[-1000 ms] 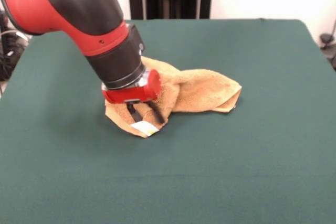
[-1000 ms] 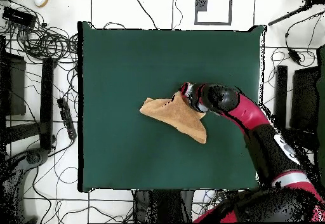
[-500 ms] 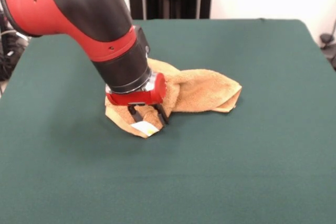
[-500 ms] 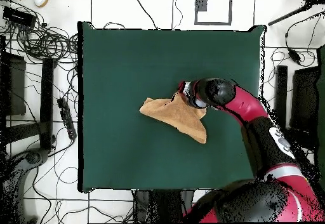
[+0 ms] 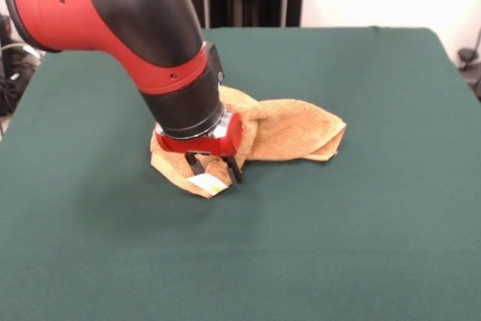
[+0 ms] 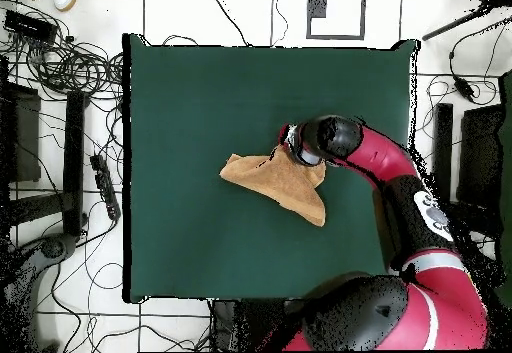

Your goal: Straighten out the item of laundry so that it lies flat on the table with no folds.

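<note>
- While the red and black arm [image 5: 143, 31] leans down from the upper left of the front view, its gripper [image 5: 214, 170] sits low over the near left corner of the orange-tan hand towel [image 5: 289, 133].
- Two dark fingers [image 5: 235, 171] stand spread apart, their tips at the terry cloth on either side of a small raised fold; whether they actually pinch it cannot be told.
- Just in front of the fingers, a small white tag [image 5: 205, 182] lies on the towel's pointed corner, with a small yellow mark on it.
- Bunched and folded over on itself, the towel reaches from under the gripper to a blunt end at the right, with thick creases along its length.
- Seen from overhead, the towel [image 6: 275, 181] forms a rough wedge near the middle of the dark green table [image 6: 200, 99], well apart from every edge.
- Overhead, the arm [image 6: 390, 184] comes in from the lower right, and its wrist covers the towel's upper right corner, hiding the gripper.
- Cables [image 6: 60, 64] lie on the floor round the table.
</note>
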